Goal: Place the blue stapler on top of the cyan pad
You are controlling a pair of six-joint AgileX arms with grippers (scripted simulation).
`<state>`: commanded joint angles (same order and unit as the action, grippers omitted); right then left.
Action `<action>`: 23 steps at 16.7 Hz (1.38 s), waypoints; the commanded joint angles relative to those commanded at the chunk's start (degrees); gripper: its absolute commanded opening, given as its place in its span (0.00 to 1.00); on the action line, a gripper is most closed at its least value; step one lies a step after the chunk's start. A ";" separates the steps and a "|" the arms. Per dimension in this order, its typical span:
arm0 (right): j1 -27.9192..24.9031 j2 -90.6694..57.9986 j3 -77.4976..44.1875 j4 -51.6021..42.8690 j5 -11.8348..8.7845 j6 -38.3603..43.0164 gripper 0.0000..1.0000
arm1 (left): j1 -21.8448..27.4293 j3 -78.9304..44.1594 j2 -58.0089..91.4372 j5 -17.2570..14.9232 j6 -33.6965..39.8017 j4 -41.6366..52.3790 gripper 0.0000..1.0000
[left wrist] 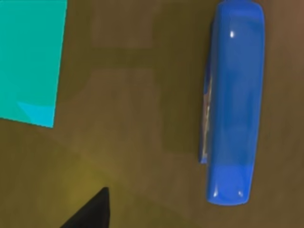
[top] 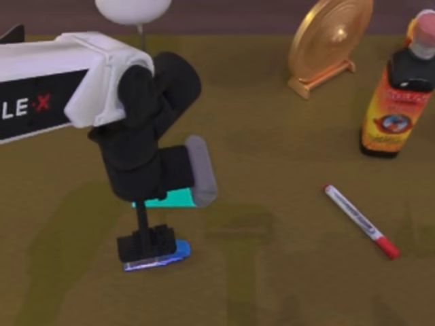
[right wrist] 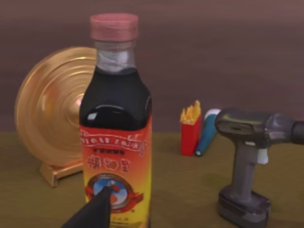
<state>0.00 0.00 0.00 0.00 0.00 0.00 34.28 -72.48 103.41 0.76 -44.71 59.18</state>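
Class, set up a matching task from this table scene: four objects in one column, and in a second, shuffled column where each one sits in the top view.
Objects:
1. blue stapler
2. cyan pad
3. marker
4. sauce bottle

Places:
A. upright at the far right
B. lying flat, right of centre
C. partly hidden under the left arm
D. on the table, beneath the left gripper

Pairs: 1-D, 2-C, 3-B, 4-A

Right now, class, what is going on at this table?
The left arm reaches over the table's left half, its left gripper low above the blue stapler. The stapler lies flat on the table, not gripped, apart from the cyan pad, which lies bare. So the placing is not yet done. The right arm is not seen from above; its wrist camera faces a sauce bottle.
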 joint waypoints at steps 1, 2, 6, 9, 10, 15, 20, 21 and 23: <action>0.00 0.00 0.00 0.00 0.00 0.00 1.00 | 0.05 0.46 0.40 0.00 -0.07 -0.74 1.00; 0.00 0.00 0.00 0.00 0.00 0.00 1.00 | 0.08 1.22 1.06 -0.01 -0.15 -2.02 1.00; 0.00 0.00 0.00 0.00 0.00 0.00 1.00 | 0.01 6.03 5.41 -0.03 -0.36 -11.53 1.00; 0.00 0.00 0.00 0.00 0.00 0.00 1.00 | -0.07 9.81 8.89 -0.04 -0.51 -18.88 1.00; 0.00 0.00 0.00 0.00 0.00 0.00 1.00 | -0.08 10.67 9.69 -0.05 -0.54 -20.41 1.00; 0.00 0.00 0.00 0.00 0.00 0.00 1.00 | -0.11 11.36 10.34 -0.05 -0.57 -21.60 1.00; 0.00 0.00 0.00 0.00 0.00 0.00 1.00 | -0.11 11.36 10.34 -0.05 -0.57 -21.60 0.62; 0.00 0.00 0.00 0.00 0.00 0.00 1.00 | -0.11 11.36 10.34 -0.05 -0.57 -21.60 0.55; 0.00 0.00 0.00 0.00 0.00 0.00 1.00 | -0.11 11.36 10.34 -0.05 -0.57 -21.60 0.40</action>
<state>0.00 0.00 0.00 0.00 0.00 0.00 34.17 -61.13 113.74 0.71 -45.28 37.58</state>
